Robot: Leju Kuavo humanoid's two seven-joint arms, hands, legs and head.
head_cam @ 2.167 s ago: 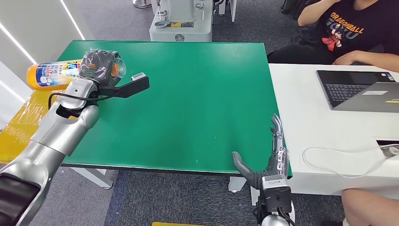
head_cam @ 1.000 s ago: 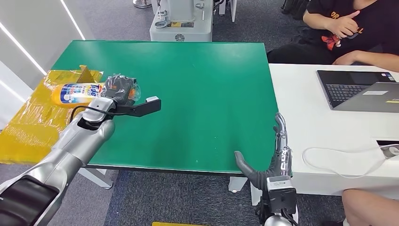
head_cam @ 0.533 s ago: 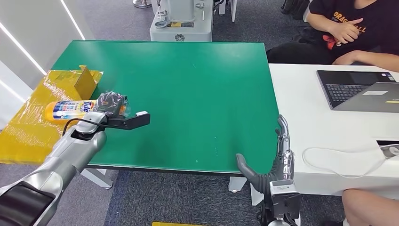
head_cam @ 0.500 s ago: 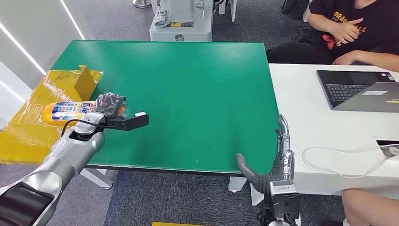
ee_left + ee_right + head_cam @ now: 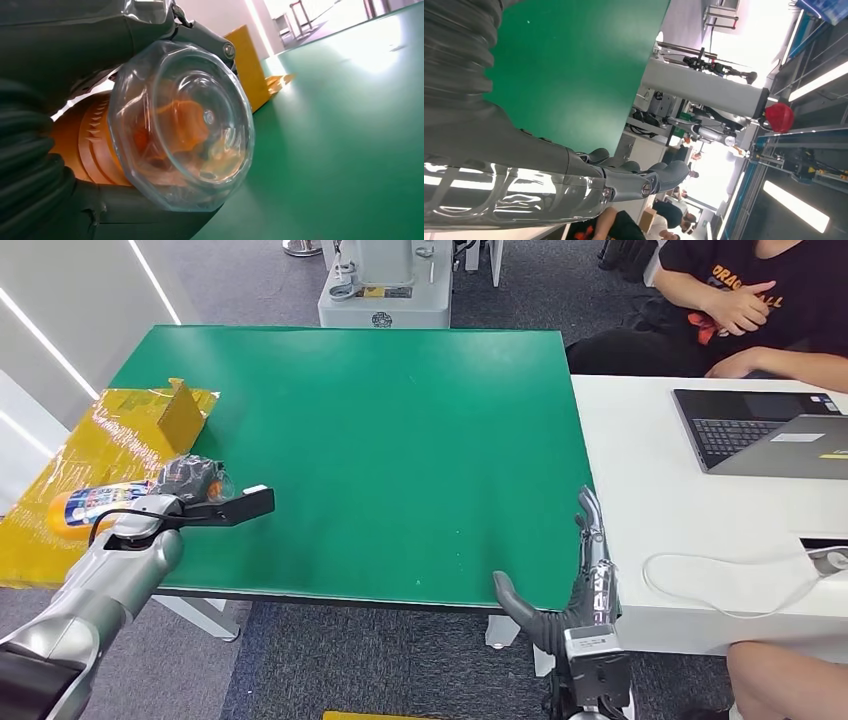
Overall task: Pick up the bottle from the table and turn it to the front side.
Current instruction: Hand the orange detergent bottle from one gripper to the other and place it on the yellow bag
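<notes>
Orange plastic, the bottle (image 5: 85,504) lies on its side in the left hand (image 5: 190,480), at the near left edge of the green desk (image 5: 400,440) over a yellow sheet (image 5: 100,440). The hand's dark fingers leave the bottle's cap end showing in the head view; the left wrist view shows a clear cap (image 5: 185,125) up close, clasped between thumb and fingers. The right hand (image 5: 575,575) holds nothing at the desk's near right corner, fingers straight and thumb spread. A laptop (image 5: 770,435) is cut off at the right edge.
</notes>
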